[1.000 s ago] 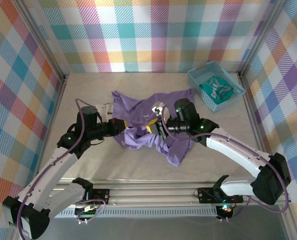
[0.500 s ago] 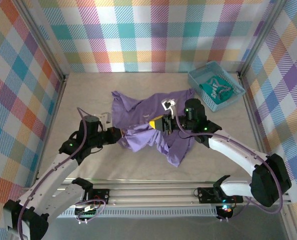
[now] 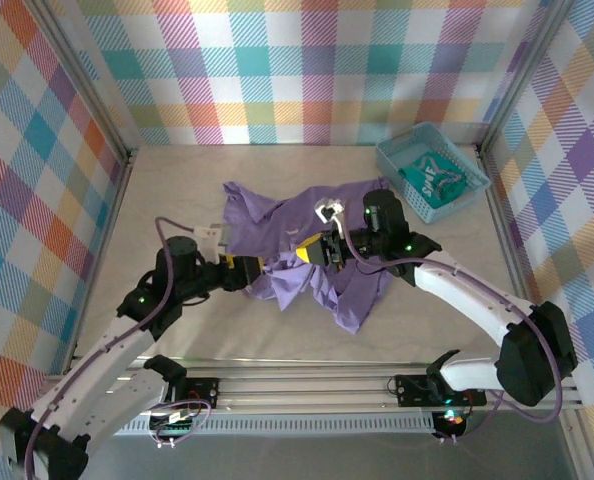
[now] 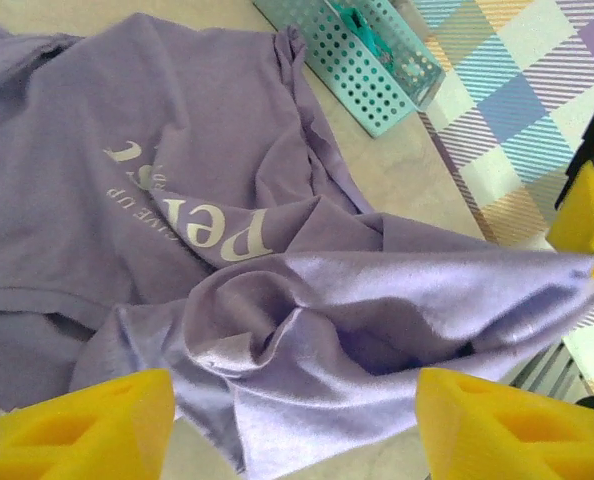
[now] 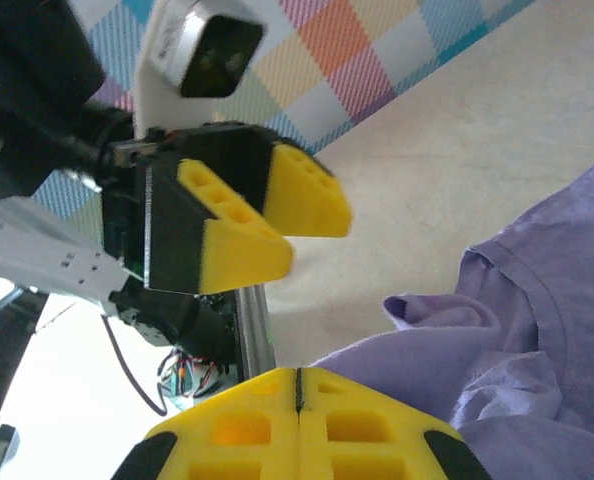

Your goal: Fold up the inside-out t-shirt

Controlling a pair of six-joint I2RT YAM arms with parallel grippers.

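Just let go with left end effector (image 3: 245, 270), now wide and empty (cloth slumped); still pinching inside-out t-shirt (image 3: 277, 225) in shut right end effector (image 3: 312, 250). Needs regrasping.

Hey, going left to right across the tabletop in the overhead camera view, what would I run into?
left arm's fingers → purple t-shirt → teal basket

High overhead view from behind; two close, low wrist views, mutually opposed; t-shirt (image 3: 272, 215) common to all
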